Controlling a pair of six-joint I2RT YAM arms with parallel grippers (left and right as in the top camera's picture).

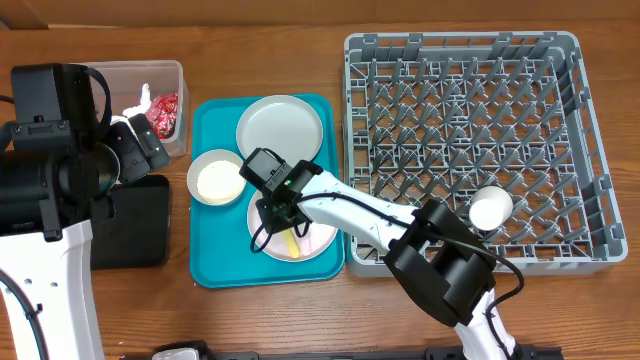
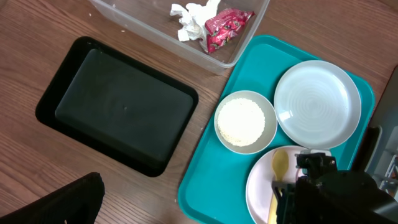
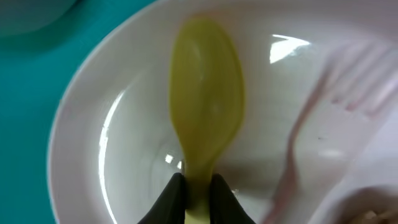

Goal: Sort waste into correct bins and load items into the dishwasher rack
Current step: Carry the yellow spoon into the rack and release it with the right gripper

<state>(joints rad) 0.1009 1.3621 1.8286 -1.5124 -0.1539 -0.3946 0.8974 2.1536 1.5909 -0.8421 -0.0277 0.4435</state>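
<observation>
My right gripper (image 1: pixel 283 212) is shut on the handle of the yellow spoon (image 3: pixel 205 93), low over the pale pinkish-white plate (image 3: pixel 106 130) on the teal tray. The pink fork (image 3: pixel 305 130) lies on the same plate to the right. The small grey bowl (image 2: pixel 245 122) holds white rice grains (image 2: pixel 239 119), and the grey plate (image 1: pixel 280 127) sits behind it. The white cup (image 1: pixel 490 208) lies in the dishwasher rack (image 1: pixel 565 60). My left gripper (image 1: pixel 140 150) is open and empty above the black tray (image 2: pixel 118 102) and the clear tub (image 1: pixel 172 72). I see a brown scrap.
The teal serving tray (image 1: pixel 215 262) lies between the bins and the rack. The clear tub holds a crumpled white tissue (image 2: pixel 193 17) and a red wrapper (image 2: pixel 222 25). My right arm stretches from the table front across the rack's left corner.
</observation>
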